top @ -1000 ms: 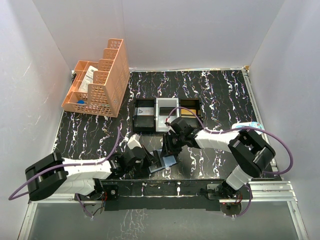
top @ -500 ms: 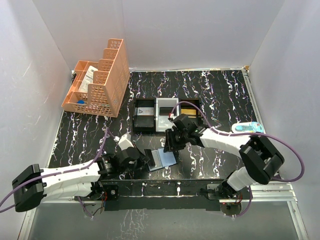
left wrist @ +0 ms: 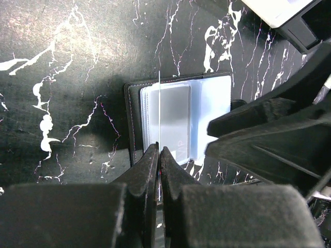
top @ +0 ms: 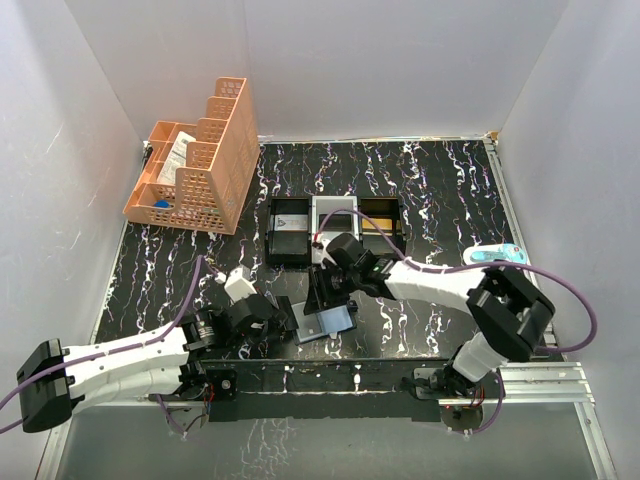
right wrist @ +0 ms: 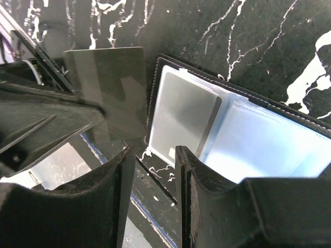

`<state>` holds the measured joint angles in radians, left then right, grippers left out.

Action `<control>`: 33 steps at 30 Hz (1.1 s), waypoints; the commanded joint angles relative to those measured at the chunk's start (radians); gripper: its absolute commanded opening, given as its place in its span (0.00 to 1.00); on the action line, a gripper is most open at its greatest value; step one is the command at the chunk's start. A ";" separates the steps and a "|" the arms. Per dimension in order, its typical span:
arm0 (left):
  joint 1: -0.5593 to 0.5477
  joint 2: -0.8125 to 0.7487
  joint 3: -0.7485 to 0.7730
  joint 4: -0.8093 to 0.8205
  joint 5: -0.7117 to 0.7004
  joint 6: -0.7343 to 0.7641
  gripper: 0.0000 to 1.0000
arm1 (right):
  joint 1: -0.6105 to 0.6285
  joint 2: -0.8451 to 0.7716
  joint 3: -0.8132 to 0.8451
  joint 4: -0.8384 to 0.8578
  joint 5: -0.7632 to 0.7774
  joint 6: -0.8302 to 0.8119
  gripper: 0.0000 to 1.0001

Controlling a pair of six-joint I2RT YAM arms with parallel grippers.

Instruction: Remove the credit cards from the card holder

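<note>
Card [right wrist: 111,88], judged thin, stiff and slick, is pinched at its edge by the left gripper [left wrist: 159,157] beside the card holder [left wrist: 212,103]; the right gripper [right wrist: 151,157] is held parted, empty.

Left arm [top: 135,360]: we see white shell links between chunky black joint housings, at the lower left of the top view.
Right arm [top: 440,285]: we see the same white links and rounded black joints, at the lower right.
Cables [top: 590,315]: one thin purple cable runs along each arm.
Left gripper [top: 293,322]: black body, with a small white box [top: 240,283] behind it.
Right gripper [top: 325,298]: black body, with a small white box behind it.
Fingers [right wrist: 111,206]: we find them matte black, slab-sided and faintly fuzzy, narrowing toward the tips in both wrist views.
</note>
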<state>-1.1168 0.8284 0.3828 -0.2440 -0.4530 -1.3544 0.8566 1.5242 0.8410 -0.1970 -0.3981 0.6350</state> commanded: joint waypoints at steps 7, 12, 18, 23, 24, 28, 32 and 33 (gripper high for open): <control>-0.006 0.008 0.034 0.024 -0.001 0.033 0.00 | 0.009 0.080 0.017 0.003 0.058 0.003 0.35; -0.006 0.009 0.043 0.039 0.013 0.106 0.00 | 0.007 0.051 0.035 -0.059 0.126 -0.017 0.36; -0.004 -0.024 0.057 0.030 0.040 0.196 0.00 | 0.004 -0.018 0.046 -0.097 0.200 -0.027 0.40; 0.025 -0.049 0.056 0.115 0.135 0.286 0.00 | -0.030 -0.084 0.050 -0.109 0.217 -0.022 0.45; 0.036 -0.047 0.061 0.130 0.158 0.304 0.00 | -0.039 -0.104 0.047 -0.104 0.220 -0.024 0.47; 0.133 -0.036 0.071 0.189 0.309 0.365 0.00 | -0.135 -0.199 0.004 -0.094 0.200 -0.046 0.57; 0.285 -0.051 0.030 0.300 0.500 0.378 0.00 | -0.244 -0.301 -0.073 -0.014 0.063 -0.033 0.64; 0.315 -0.057 0.019 0.334 0.542 0.379 0.00 | -0.251 -0.328 -0.091 0.016 0.048 -0.023 0.64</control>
<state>-0.9096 0.7971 0.4152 -0.0509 -0.1257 -1.0229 0.6628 1.2911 0.8078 -0.2882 -0.2562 0.6044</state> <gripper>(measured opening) 0.010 0.627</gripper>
